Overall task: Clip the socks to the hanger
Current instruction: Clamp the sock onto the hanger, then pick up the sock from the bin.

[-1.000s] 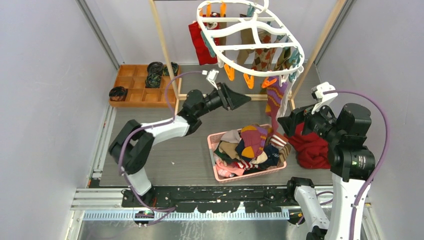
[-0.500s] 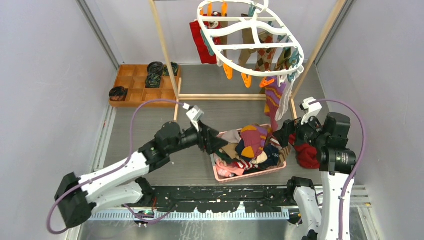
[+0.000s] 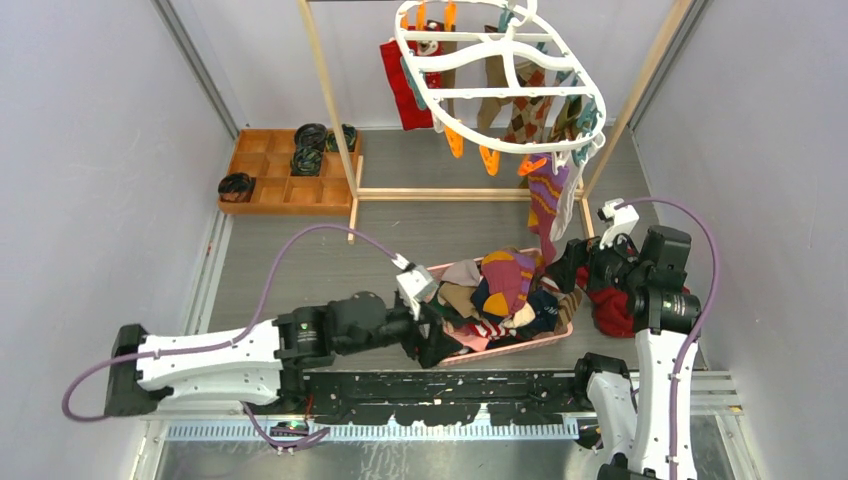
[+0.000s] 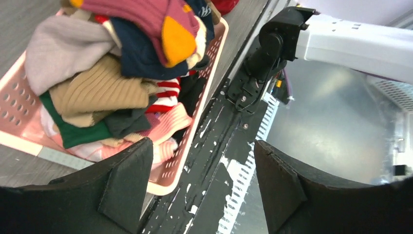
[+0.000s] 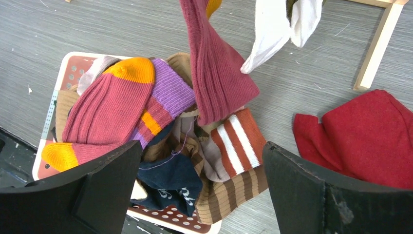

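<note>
As the left arm swung down from beside the hanger (image 3: 497,91) to the near corner of the basket (image 3: 500,348), the left gripper (image 3: 432,338) arrived spread wide and empty; the right gripper (image 3: 565,262) hung just as wide and empty over the heaped socks (image 3: 505,285), so a fresh pick seemed due. Only the left wrist view showed beige and green folds against the basket's near wall; the right wrist view showed a maroon sock (image 5: 214,73) dangling onto the heap, with a red cloth (image 5: 370,131) beside it.
</note>
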Tool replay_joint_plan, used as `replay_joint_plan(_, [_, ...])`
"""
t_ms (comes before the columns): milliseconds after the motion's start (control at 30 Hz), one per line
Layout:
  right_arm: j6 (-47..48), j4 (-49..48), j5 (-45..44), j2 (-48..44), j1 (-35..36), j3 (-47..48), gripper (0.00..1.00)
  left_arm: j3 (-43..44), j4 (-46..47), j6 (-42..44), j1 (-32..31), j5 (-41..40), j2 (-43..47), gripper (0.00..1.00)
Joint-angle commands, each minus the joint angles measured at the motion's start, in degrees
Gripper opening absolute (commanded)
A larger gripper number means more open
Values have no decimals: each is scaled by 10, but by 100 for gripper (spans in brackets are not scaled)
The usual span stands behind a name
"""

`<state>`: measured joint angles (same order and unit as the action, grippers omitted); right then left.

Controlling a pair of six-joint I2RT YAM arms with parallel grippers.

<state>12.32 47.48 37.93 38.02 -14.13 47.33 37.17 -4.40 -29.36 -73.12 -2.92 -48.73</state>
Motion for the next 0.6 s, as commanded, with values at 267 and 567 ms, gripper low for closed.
replay_joint_plan(267, [19, -24, -45, -33, -2, -9, 100, 336, -201, 131, -141, -308, -292, 75])
replay_joint_plan(567, [21, -24, -59, -43, -2, -12, 100, 513, -258, 205, -124, -318, -446, 55])
